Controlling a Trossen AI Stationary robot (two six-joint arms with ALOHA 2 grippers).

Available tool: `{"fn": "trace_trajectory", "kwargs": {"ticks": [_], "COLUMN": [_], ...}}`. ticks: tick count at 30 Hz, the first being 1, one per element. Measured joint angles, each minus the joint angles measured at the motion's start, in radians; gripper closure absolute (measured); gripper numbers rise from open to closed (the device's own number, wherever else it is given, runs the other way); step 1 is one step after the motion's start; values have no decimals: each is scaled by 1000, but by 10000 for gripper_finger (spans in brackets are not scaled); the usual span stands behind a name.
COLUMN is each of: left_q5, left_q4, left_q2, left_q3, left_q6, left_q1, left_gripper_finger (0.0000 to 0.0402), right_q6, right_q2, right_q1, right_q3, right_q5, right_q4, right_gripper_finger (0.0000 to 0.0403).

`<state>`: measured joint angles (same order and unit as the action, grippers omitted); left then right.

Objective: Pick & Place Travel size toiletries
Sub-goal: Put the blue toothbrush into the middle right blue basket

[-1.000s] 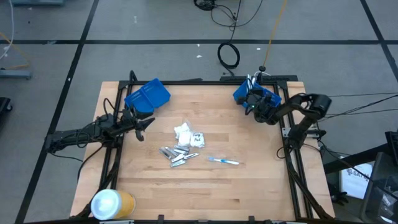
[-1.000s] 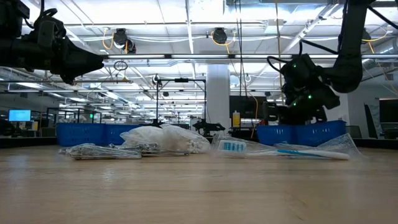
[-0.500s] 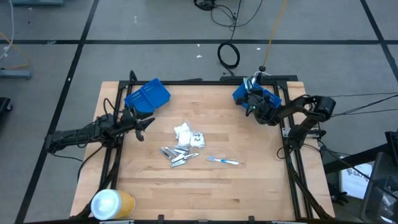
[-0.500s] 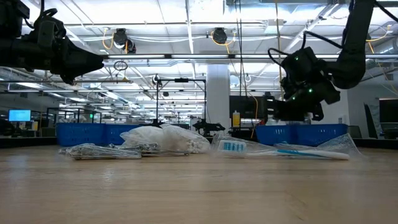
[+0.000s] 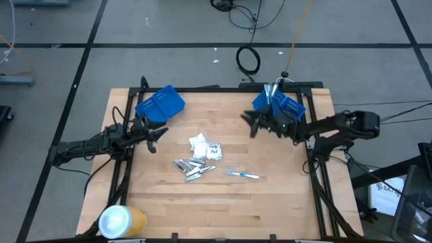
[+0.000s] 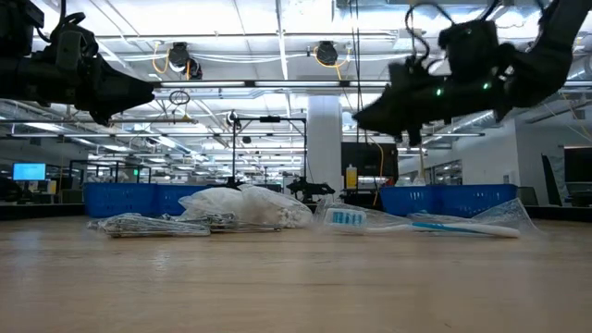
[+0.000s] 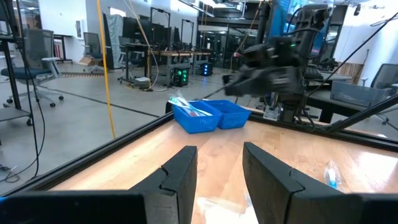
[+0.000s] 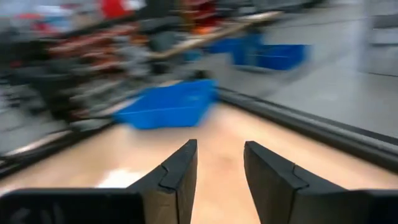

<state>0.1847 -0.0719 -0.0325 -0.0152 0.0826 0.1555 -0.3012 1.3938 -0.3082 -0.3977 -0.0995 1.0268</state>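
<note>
The toiletries lie in a loose heap on the table's middle: white packets (image 5: 201, 144), short silver tubes (image 5: 189, 167) and, a little apart, a teal-and-white toothbrush (image 5: 241, 175) (image 6: 458, 228). No razor shows. My right gripper (image 5: 248, 122) (image 6: 368, 115) (image 8: 219, 167) is open and empty. It hovers above the table between the heap and the right blue bin (image 5: 280, 103), pointing toward the table's left. My left gripper (image 5: 159, 135) (image 7: 219, 167) waits open near the left edge, left of the heap.
A second blue bin (image 5: 159, 104) sits at the far left corner. The right bin (image 7: 205, 113) holds a few thin items. A big yellow-and-white roll (image 5: 121, 220) stands at the near left corner. Bare wood (image 5: 270, 202) lies near and right of the heap.
My right gripper has swung away from above the right blue bin toward the table's middle and left, rising as it went. It now points toward the left edge. The heap and my left arm have stayed put.
</note>
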Motion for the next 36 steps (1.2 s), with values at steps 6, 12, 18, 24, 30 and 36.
{"fn": "trace_trajectory", "kwargs": {"ticks": [6,12,18,24,30,36], "left_q5": [0,0,0,0,0,0], "left_q4": [0,0,0,0,0,0], "left_q2": [0,0,0,0,0,0], "left_q3": [0,0,0,0,0,0], "left_q6": [0,0,0,0,0,0], "left_q1": [0,0,0,0,-1,0], "left_gripper_finger": [275,275,275,275,275,275], "right_q6": [182,235,62,-46,-78,-80], "right_q2": [-66,-9,146,269,327,369], "right_q1": [305,569,700,759,761,731], "right_q3": [-119,-381,-538,-562,-562,-562], "right_q5": [-68,-352,-353,-288,-286,-190], "right_q4": [-247,-729,-1030,-1127,-1197,-1229], "right_gripper_finger": [279,231,180,173,185,188]}}
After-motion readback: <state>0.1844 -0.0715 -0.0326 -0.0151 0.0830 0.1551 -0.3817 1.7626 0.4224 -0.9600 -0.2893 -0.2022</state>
